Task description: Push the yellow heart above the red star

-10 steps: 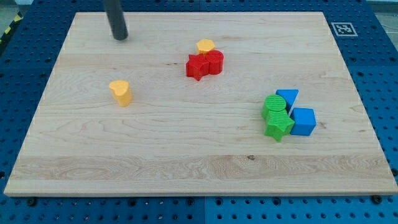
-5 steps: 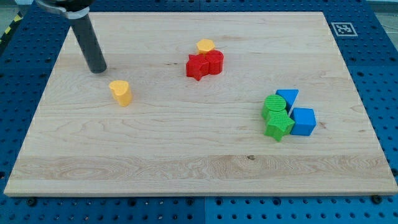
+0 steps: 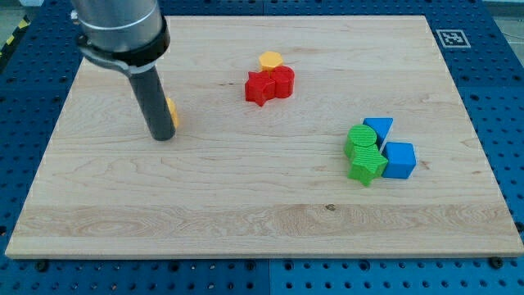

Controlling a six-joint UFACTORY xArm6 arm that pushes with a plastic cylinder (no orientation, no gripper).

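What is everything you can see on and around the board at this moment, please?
Wooden board: one, light wood, fills the middle of the view.
Yellow heart: one, yellow, the view's left, mostly hidden behind the rod.
Yellow block: one, yellow, shape unclear, above the red pair.
Red star: one, red, top centre.
Red block: one, red, touching the star's right.
Green blocks: two, green, the view's right.
Blue blocks: two, blue, right of the green ones.
Marker tag: one, black-and-white, top right corner.
My tip: one, dark, just left of the yellow heart.

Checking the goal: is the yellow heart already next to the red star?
No. The yellow heart sits far to the view's left of the red star, mostly hidden behind my tip.
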